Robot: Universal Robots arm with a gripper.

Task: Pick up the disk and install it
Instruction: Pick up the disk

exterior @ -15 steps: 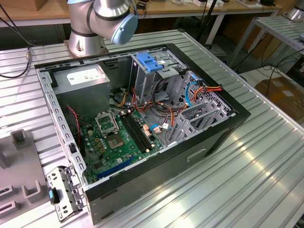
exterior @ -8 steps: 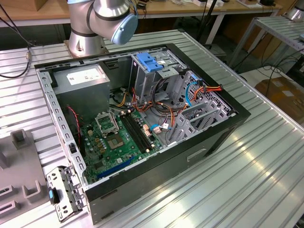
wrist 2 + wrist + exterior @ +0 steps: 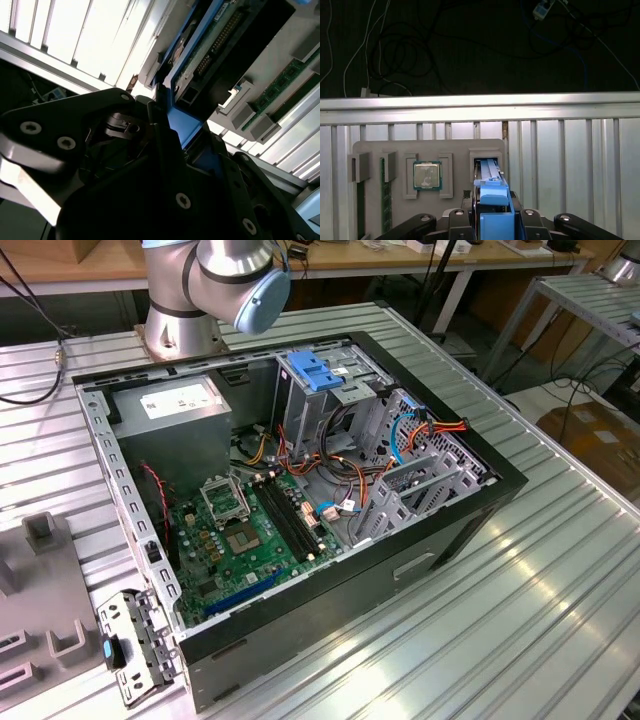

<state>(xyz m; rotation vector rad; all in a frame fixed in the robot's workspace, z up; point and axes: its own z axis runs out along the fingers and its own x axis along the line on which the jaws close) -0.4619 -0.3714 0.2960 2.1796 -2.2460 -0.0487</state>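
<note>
In both wrist views the disk (image 3: 492,192) stands on edge in a slot of a grey holder tray (image 3: 427,147). Its blue side rail faces the camera in the first wrist view. My gripper (image 3: 495,222) has its black fingers (image 3: 526,220) close on either side of that rail and looks shut on it. In the second wrist view the disk's (image 3: 210,45) green circuit-board side shows past the gripper (image 3: 182,135). The open computer case (image 3: 505,485) lies on the table in the exterior view, with a blue-latched drive bay (image 3: 315,370) at its far end.
The holder tray also carries a processor (image 3: 427,175) and memory sticks (image 3: 385,200). The table's edge (image 3: 480,102) runs just past the tray, with dark floor and cables beyond. Inside the case are a grey power supply (image 3: 175,410), the motherboard (image 3: 240,535) and loose cables (image 3: 340,465).
</note>
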